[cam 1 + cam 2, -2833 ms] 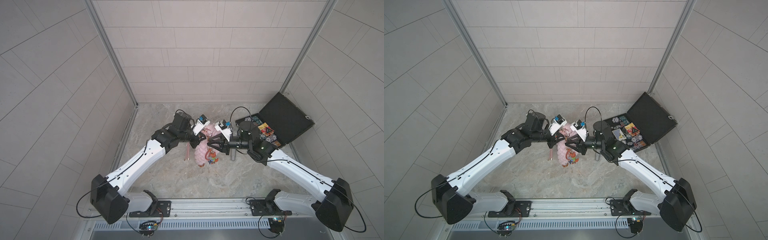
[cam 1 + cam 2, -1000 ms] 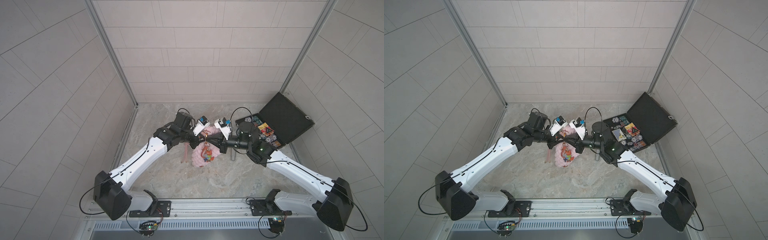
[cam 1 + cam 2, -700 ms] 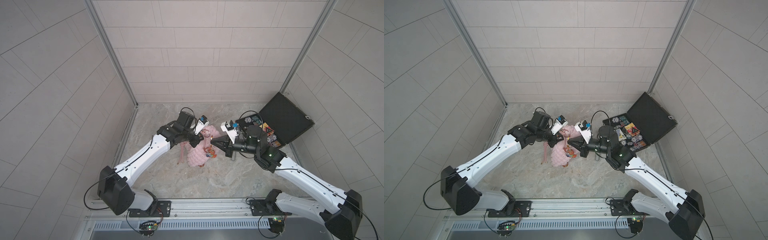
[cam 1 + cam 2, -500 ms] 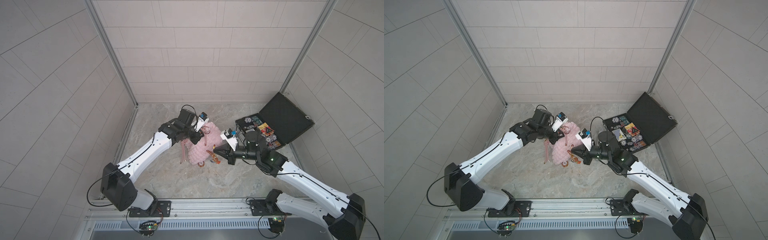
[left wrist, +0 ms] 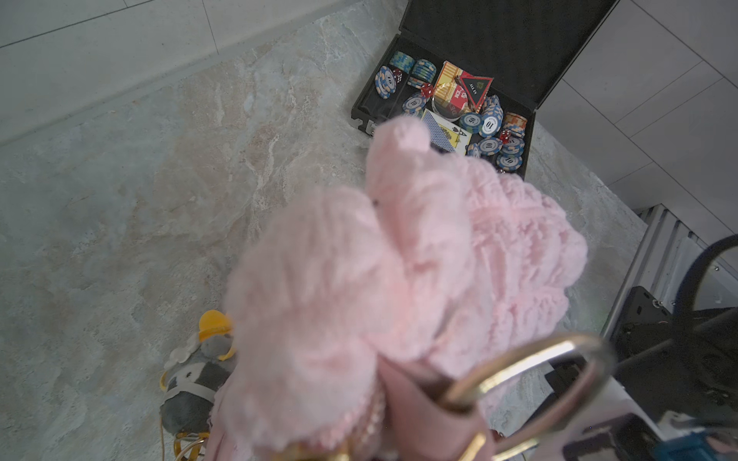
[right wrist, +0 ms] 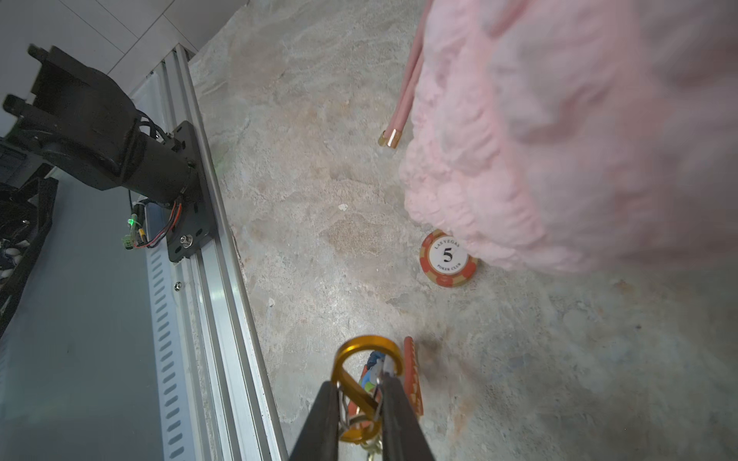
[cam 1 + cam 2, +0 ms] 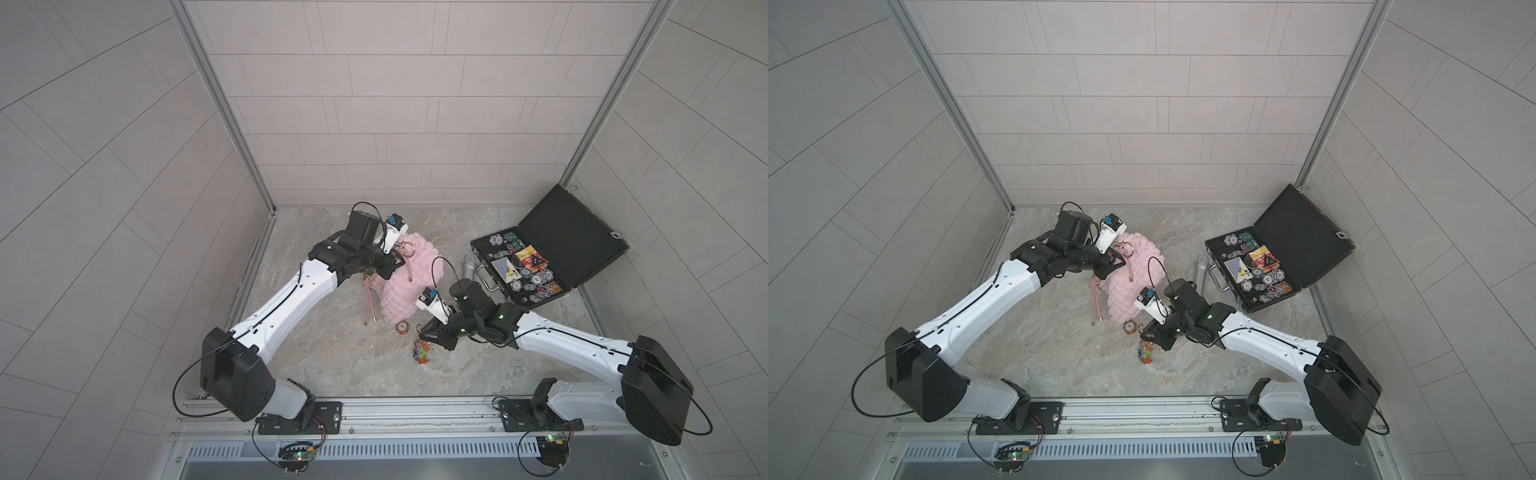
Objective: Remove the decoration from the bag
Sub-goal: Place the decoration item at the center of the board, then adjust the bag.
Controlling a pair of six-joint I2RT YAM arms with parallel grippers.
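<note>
Already off bag [image 7: 409, 286], decoration [image 6: 367, 343] lies between right end effector's [image 6: 359, 383] fingers [image 6: 323, 415].

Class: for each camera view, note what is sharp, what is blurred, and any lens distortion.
Left wrist view: the pink bag and its gold ring blur near the lens; the poker chips beyond are sharp. Right wrist view: the orange chip reads crisply, the bag is soft. In both top views the wall tiles look straight.
</note>
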